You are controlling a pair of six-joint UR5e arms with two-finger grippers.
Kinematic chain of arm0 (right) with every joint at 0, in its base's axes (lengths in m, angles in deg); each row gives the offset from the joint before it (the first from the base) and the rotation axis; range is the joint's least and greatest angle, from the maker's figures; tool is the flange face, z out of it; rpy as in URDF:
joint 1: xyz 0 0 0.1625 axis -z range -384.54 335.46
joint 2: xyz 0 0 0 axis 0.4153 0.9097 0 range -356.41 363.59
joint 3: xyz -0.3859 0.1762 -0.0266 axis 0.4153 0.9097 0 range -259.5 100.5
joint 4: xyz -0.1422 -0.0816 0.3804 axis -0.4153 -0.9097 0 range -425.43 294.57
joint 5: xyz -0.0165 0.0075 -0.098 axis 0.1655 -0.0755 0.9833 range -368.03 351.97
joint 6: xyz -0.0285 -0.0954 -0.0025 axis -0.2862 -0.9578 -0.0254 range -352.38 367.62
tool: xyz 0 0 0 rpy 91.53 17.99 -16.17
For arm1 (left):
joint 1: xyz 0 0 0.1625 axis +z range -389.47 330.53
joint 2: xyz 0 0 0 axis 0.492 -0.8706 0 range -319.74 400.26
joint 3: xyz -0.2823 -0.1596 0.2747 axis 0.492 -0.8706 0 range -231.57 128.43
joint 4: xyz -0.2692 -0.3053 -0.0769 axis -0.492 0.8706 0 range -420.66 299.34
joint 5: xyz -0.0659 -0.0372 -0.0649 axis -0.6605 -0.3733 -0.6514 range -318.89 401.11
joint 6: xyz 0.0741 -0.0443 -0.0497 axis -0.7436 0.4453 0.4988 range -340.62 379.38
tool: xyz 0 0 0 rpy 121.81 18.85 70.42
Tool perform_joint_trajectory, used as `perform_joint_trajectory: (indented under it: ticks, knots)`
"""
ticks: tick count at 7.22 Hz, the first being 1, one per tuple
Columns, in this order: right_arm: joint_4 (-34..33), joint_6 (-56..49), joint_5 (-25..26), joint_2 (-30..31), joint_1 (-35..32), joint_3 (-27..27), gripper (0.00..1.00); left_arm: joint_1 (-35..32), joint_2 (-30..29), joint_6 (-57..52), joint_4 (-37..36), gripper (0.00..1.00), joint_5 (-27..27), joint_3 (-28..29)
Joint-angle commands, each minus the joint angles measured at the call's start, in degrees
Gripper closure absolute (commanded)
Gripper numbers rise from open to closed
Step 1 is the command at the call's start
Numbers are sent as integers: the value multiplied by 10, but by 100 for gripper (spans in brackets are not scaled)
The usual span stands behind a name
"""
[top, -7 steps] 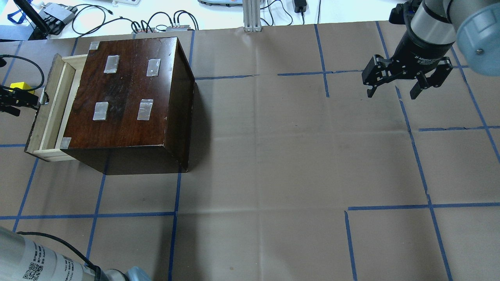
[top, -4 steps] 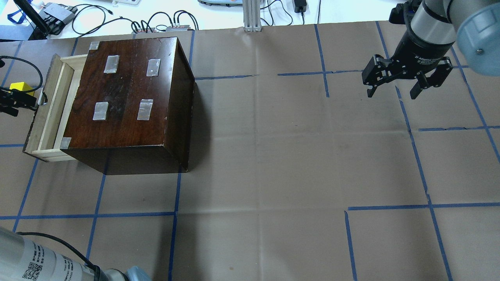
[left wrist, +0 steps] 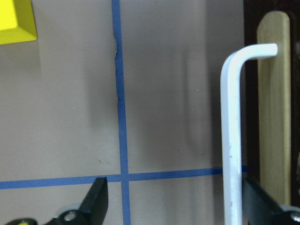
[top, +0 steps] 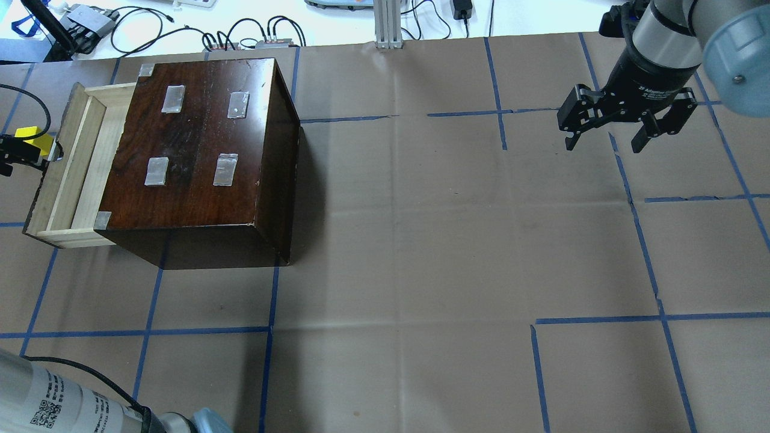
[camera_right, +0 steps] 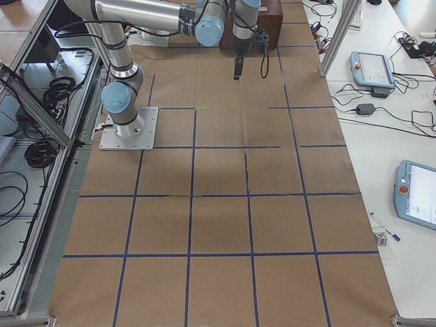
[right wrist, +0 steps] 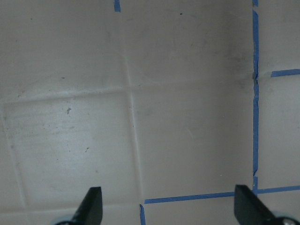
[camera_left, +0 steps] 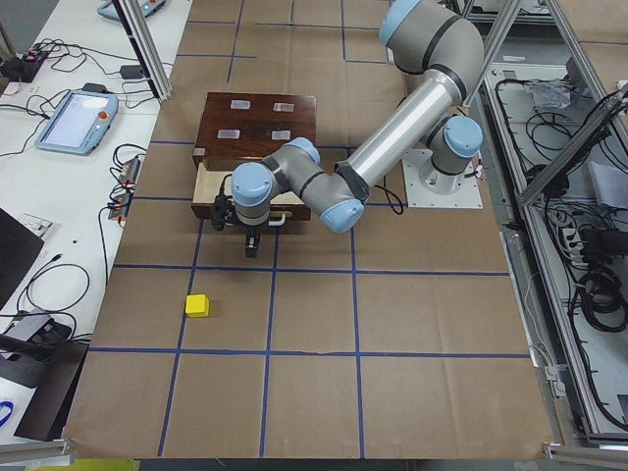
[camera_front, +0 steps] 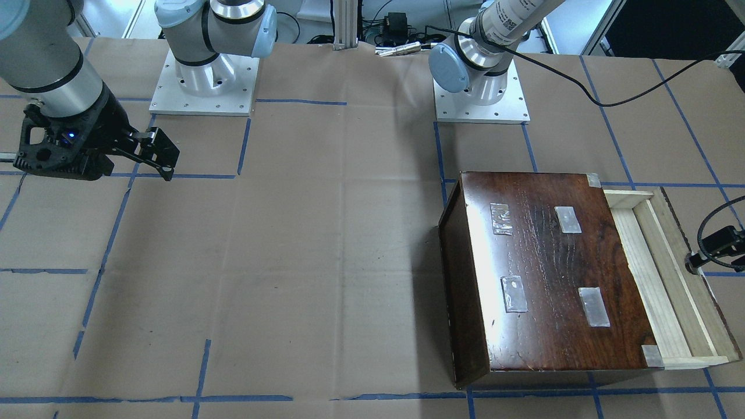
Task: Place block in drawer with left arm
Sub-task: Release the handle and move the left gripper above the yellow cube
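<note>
The yellow block lies on the paper left of the drawer, apart from it; it also shows in the exterior left view and in the left wrist view's top left corner. The pale wood drawer is pulled partly out of the dark box casing. My left gripper sits at the drawer's front. In the left wrist view its fingers stand wide apart, with the drawer's white handle between them, close to the right finger. My right gripper is open and empty, far right above the paper.
Brown paper with blue tape lines covers the table. Cables and devices lie beyond its far edge. The two arm bases stand at the robot's side. The left arm's black cable hangs over the table near the drawer.
The drawer has slid further out of the casing, toward the overhead view's left. My left gripper has moved left with the handle. The right arm has not moved.
</note>
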Motion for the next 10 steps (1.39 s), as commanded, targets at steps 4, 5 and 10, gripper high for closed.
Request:
perform_joint_trajectory:
  ticks: [4,5,10]
  knots:
    - [0,0,0,0,0,1,0,3,6,-2,56,1,6,76]
    - [0,0,0,0,0,0,0,3,-7,-2,57,1,6,104]
    - [0,0,0,0,0,0,0,3,-211,1,138,1,34,409]
